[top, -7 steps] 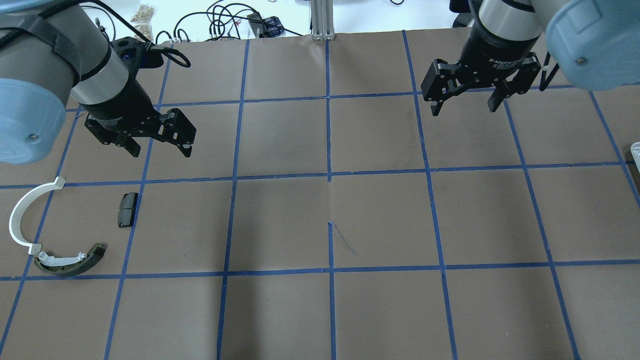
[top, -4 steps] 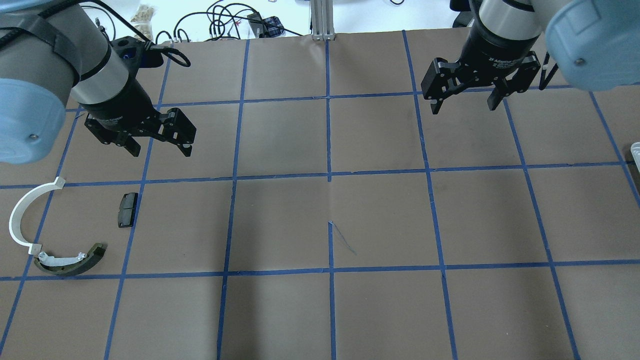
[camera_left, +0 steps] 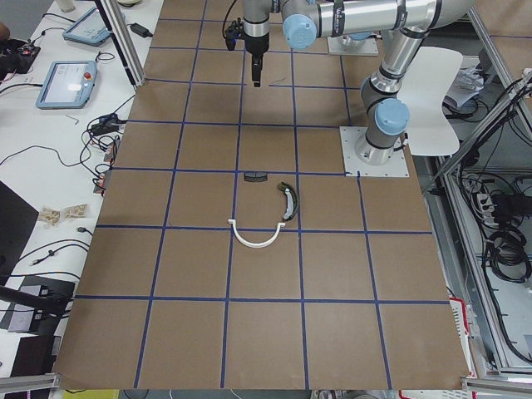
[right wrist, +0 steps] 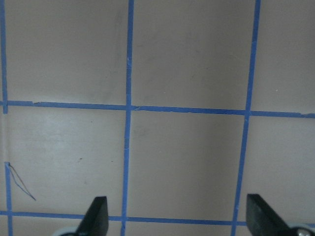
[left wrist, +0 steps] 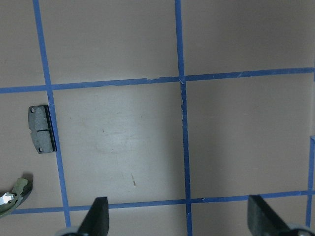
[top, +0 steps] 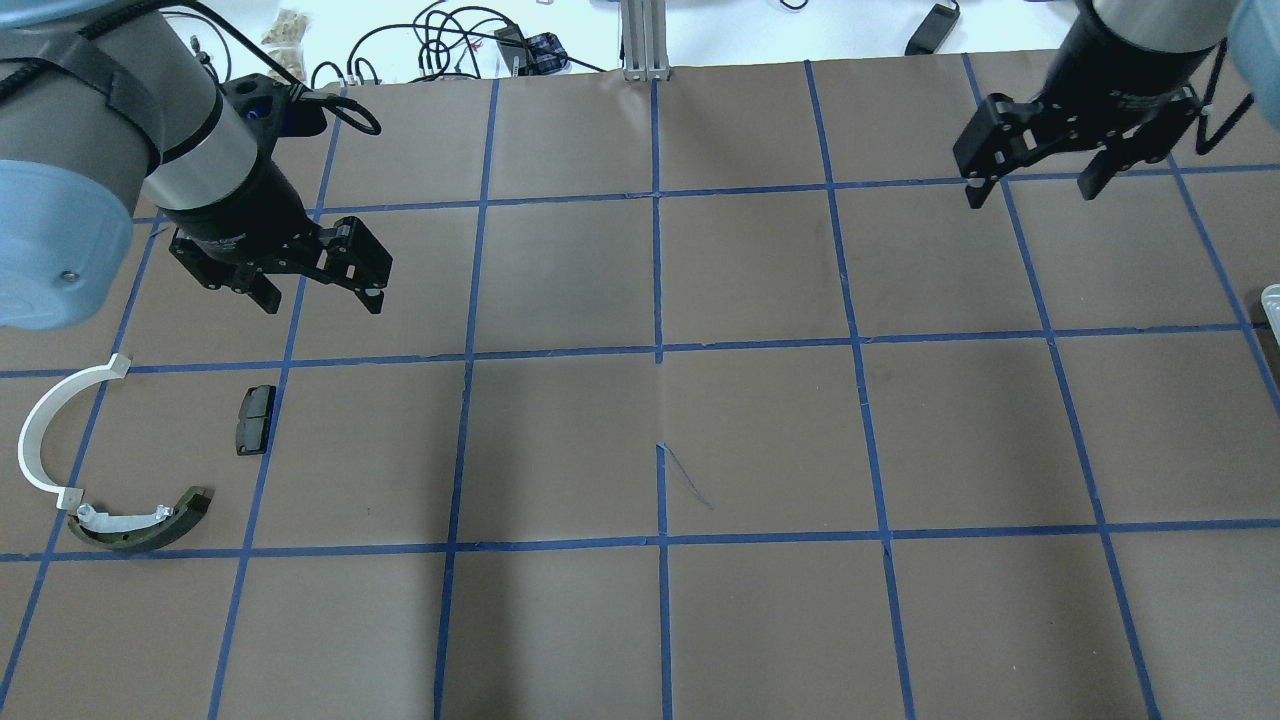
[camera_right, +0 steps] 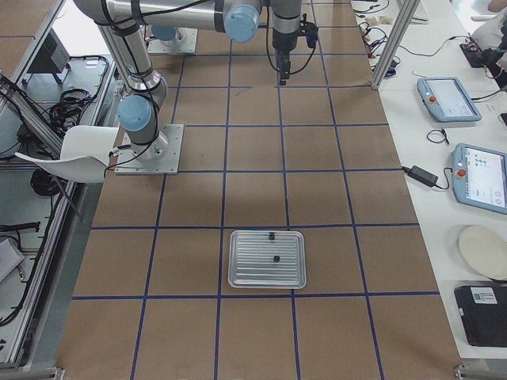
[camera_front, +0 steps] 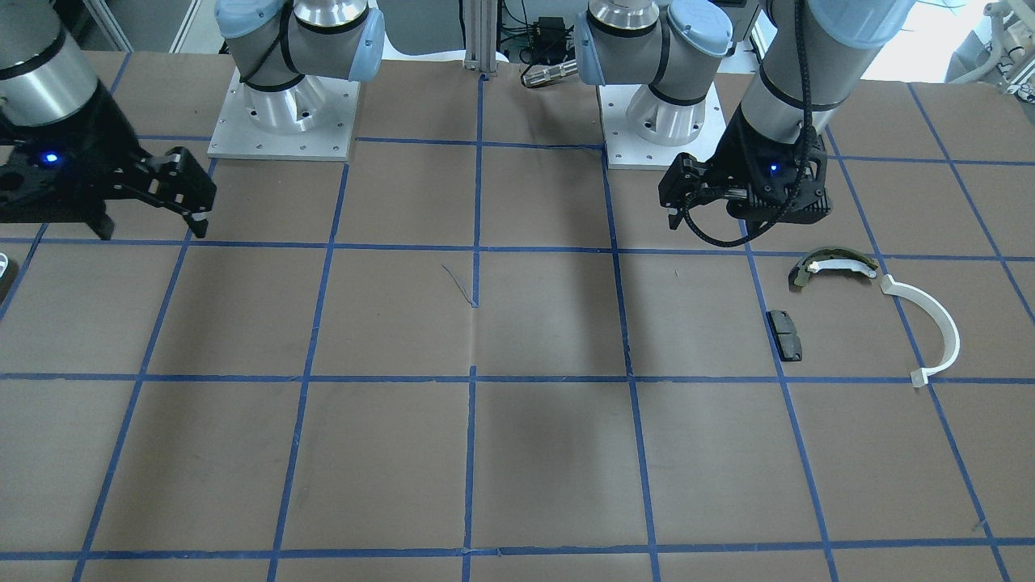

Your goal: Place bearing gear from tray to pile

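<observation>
Your left hand (top: 323,303) spread and empty, upper left overhead, right hand (top: 1030,195) likewise, upper right, pile (top: 140,527) at left edge of the tabletop (top: 760,440), bearing gear (camera_right: 276,258) a dark speck on the tray (camera_right: 253,273), lower middle of the right-side view.

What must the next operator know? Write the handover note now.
Left gripper: open, empty, hovering near the pile.
Right gripper: open, empty, over bare table, not yet at the tray.
Tray: at the table's right end, two small dark parts inside.
Pile: white half-ring strip, olive shoe, black pad.
Done: neither part at the pile. Left: pick, carry, place.
</observation>
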You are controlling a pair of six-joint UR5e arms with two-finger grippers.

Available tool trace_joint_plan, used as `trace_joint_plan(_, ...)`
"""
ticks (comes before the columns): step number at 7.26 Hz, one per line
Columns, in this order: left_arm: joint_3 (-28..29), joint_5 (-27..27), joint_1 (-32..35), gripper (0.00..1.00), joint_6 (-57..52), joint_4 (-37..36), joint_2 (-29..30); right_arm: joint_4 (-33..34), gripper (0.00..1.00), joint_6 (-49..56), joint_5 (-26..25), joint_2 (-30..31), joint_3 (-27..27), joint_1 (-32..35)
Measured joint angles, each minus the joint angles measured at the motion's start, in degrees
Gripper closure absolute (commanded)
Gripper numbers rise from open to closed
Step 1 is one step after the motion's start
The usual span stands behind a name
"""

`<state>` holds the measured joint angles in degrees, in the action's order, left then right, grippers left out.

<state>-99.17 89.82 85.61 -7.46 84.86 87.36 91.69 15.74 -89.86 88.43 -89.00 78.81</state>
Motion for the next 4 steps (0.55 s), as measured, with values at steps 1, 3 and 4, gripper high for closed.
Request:
trace_joint_plan(1,-0.09,0.0,0.0,0.0,-0.01,-0.13,0.02,0.17,0.0,8.57,-0.26,-0.08,-0.02,-5.05)
trace_joint_plan(3,-0.16,0.0,-0.01,0.0,-0.01,-0.31,0.22,0.53,0.0,26.25,-0.9,-1.34,-0.03,-16.62)
trace_joint_plan(4,-0.15,-0.02,-0.01,0.0,0.01,-0.46,0.29,2.09,0.0,33.3,-1.12,-3.1,-0.03,-22.04)
